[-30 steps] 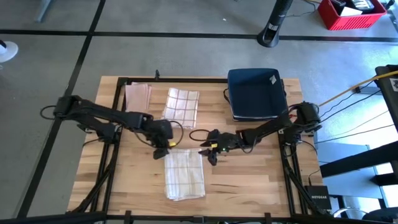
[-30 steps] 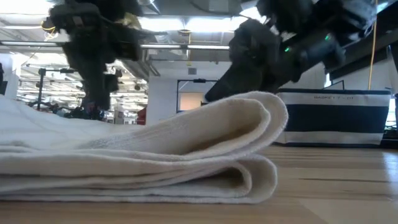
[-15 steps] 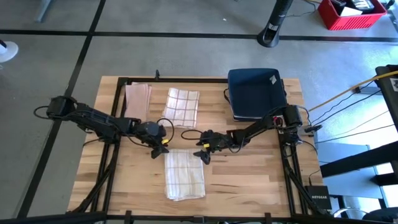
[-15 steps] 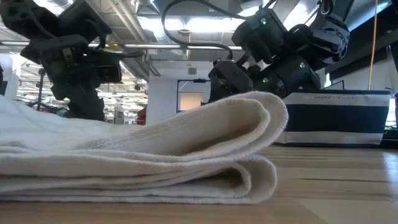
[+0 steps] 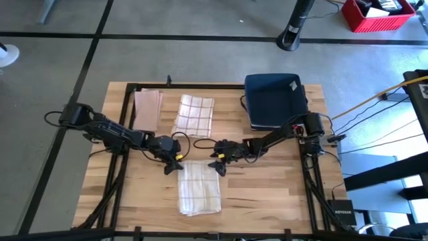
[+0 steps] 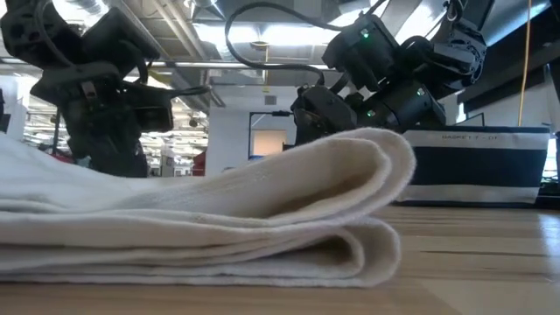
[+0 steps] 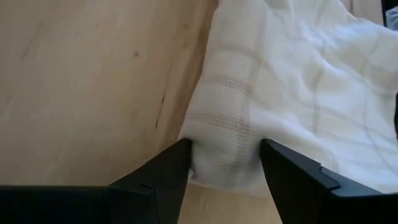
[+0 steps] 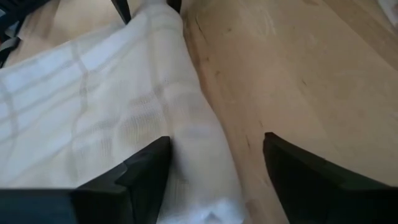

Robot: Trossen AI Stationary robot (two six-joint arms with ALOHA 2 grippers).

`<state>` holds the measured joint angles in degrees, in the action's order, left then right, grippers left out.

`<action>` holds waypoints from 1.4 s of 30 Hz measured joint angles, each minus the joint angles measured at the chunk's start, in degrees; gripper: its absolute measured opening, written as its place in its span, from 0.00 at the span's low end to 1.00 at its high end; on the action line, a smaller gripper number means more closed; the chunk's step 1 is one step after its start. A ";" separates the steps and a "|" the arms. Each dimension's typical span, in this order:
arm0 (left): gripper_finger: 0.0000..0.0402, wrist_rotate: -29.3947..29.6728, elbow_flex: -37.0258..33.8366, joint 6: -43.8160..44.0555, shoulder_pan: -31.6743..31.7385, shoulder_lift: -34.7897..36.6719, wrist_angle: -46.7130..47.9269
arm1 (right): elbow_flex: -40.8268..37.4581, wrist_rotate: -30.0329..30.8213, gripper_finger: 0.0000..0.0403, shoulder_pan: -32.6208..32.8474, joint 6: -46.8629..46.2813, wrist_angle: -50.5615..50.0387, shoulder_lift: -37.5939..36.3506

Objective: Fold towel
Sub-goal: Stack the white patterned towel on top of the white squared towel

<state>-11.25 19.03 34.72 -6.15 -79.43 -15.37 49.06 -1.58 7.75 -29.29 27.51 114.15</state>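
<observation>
A white checked towel (image 5: 198,187), folded in several layers, lies flat on the wooden table (image 5: 267,194) near its front; the low view shows its rounded fold (image 6: 376,219) close up. My left gripper (image 5: 176,163) is open at the towel's far left corner, slanting down, and that corner (image 7: 224,152) bulges between its fingers. My right gripper (image 5: 217,164) is open at the far right corner, with the towel's right edge (image 8: 199,155) running between its fingers. My left gripper stands astride the towel's far left corner (image 7: 221,165), slanting down from the far side. The cloth fills the gap and meets the inner sides of both fingers (image 7: 174,171). The towel lies on the table. My right gripper straddles the towel's right edge (image 8: 205,180) near the far corner, slanting down from the far side. One finger (image 8: 152,168) rests against the cloth, the other stands over bare wood.
At the table's far side lie a folded pinkish cloth (image 5: 148,107) and a folded checked towel (image 5: 195,112). A dark blue basket (image 5: 275,100) stands at the far right. Bare wood lies left and right of the towel.
Both grippers have come down onto the towel's far corners. The left one has moved almost straight down. The right one has also moved almost straight down. The towel has stayed in place.
</observation>
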 joint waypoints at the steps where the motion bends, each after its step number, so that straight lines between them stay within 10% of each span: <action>1: 0.48 0.22 0.02 -0.10 0.04 -0.90 -1.07 | -0.02 0.00 0.63 0.00 0.04 -0.02 0.00; 10: 0.44 1.19 0.11 -5.02 -0.36 -4.45 -5.37 | -0.11 -0.05 0.59 0.00 1.68 -0.20 0.02; 18: 0.04 1.53 0.17 -5.66 -0.50 -4.47 -2.87 | -0.49 -3.22 0.59 -0.61 4.68 -7.56 -5.40; 25: 0.02 1.39 0.15 -6.26 -0.50 -4.46 -2.15 | -0.42 -3.98 0.59 -0.92 6.48 -17.47 -11.54; 42: 0.02 1.84 0.03 -6.89 -0.52 -4.53 -2.55 | -0.14 -6.10 0.58 -0.26 1.29 -6.85 -1.85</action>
<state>-9.41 19.06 27.83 -6.68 -83.96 -17.92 48.92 -7.69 7.49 -28.00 20.66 112.29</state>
